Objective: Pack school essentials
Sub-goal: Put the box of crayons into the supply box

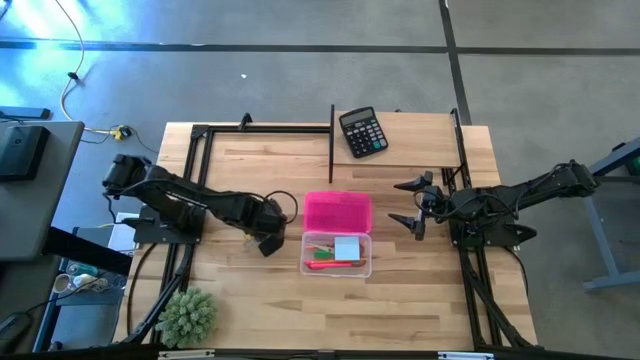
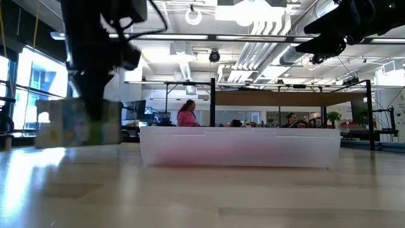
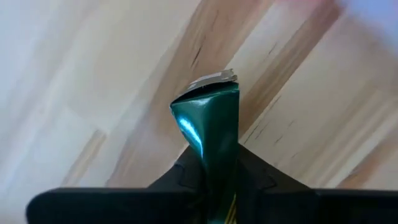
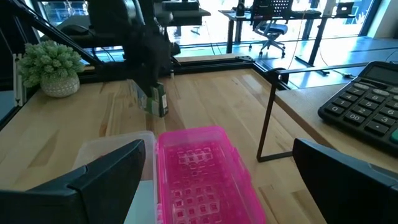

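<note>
While the right gripper point(image 1: 413, 205) waited wide open, the left gripper point(image 1: 268, 240) pinched the crayon box point(image 3: 208, 134) beside the case point(image 1: 337, 254); light, crushable card, best held mid-body

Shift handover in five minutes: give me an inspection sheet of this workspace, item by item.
Surface: wooden table, with a black frame standing on it.
Job's things: clear box at centre holds a light-blue notepad and red and green items; its pink lid lies open behind it. A green crayon box is pinched in the left gripper, beside the box.
Clutter: black calculator at the far edge; spiky green plant ball at the near left corner.
Grippers: left shut on the crayon box; right gripper open, waiting to the right of the lid.
Cables: yellow cable on the floor, far left.
Surroundings: people at desks beyond the table.
</note>
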You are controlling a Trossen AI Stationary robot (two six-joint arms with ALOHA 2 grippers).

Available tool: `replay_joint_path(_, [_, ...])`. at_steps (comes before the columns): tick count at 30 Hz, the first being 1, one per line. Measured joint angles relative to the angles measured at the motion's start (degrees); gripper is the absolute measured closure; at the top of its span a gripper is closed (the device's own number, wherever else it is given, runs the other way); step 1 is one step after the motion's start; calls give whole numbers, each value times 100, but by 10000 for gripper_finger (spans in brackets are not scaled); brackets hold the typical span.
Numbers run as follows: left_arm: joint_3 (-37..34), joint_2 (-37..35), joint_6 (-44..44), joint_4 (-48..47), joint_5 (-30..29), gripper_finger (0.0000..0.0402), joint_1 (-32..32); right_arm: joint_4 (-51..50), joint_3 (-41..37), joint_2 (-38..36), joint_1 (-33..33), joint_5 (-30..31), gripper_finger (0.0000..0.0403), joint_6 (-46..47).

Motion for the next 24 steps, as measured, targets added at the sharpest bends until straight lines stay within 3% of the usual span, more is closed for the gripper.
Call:
replay_joint_path(11, [1574, 294, 1495, 384, -1193, 352, -589, 2, 2, 1, -2, -2, 4, 37])
replay_joint_path(24, [3557, 2135, 2885, 290, -2647, 353, -1054, 9, 7, -5, -4, -4, 4, 61])
